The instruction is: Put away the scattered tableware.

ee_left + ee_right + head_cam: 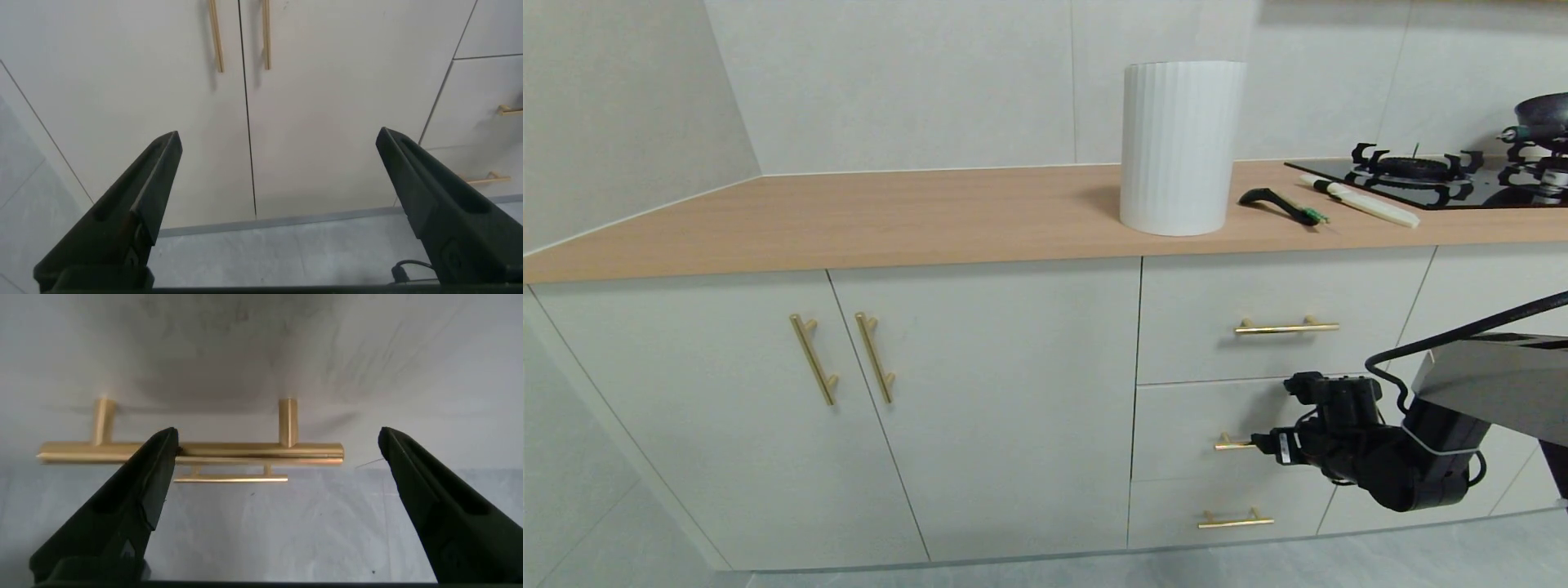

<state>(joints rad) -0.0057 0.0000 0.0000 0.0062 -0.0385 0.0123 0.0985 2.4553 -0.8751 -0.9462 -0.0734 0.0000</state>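
Near the desk's right end, beside stove: black-handled utensil with green tip and cream knife, lying flat, just apart. Toward mid-desk, at front edge: tall white ribbed container, contents hidden. Right gripper wide, at middle drawer handle. Left gripper wide, empty, facing cabinet doors.

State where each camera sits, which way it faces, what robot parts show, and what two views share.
Head view: on the head, looking forward and down at the counter; right gripper low right.
Left wrist view: on that wrist, facing the double cabinet doors; left gripper open.
Right wrist view: on that wrist, close to the middle drawer handle; gripper open.
Shared: head and right wrist views show that handle.
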